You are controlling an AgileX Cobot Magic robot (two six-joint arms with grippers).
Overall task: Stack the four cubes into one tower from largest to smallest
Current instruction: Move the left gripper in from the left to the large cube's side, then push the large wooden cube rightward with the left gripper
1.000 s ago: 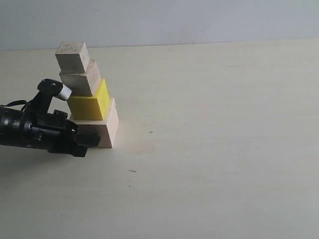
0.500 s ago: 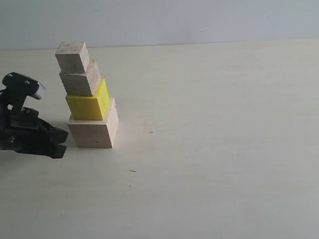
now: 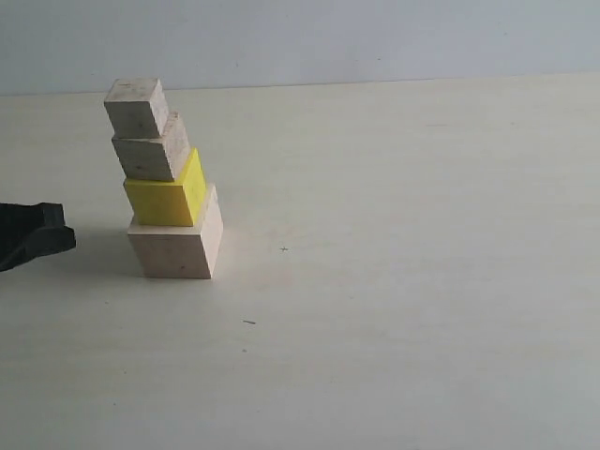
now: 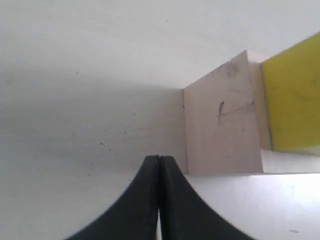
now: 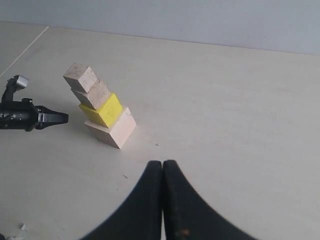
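Left part of the worktop (image 3: 394, 281): the black left claw (image 3: 66, 242) has its jaws pressed together and grips nothing. It is low, near the foot of the tower (image 3: 161, 192) but not touching it. In its wrist view, bare worktop lies between the claw and the bottom cube.

The tower stands on the left part of the worktop. From the bottom up:
- large pale wooden cube (image 3: 173, 251), resting on the worktop
- bright yellow cube (image 3: 164, 202)
- light-brown wooden cube (image 3: 148, 157)
- small pale pinkish wooden cube (image 3: 134, 106) on top

The order runs largest to smallest, so the widest face carries the load, and we judge the stacking done. The cubes are not centred: each upper one sits shifted toward the worktop's left edge, so the column steps sideways. We judge that a light knock could topple it, which may be why both claws are closed and clear of it.

Containers: we see none. Nothing holds anything here beyond cube on cube.

Right side: the black right claw (image 5: 162, 167) has its jaws together and is empty. It hangs well apart from the tower and is outside the exterior view.
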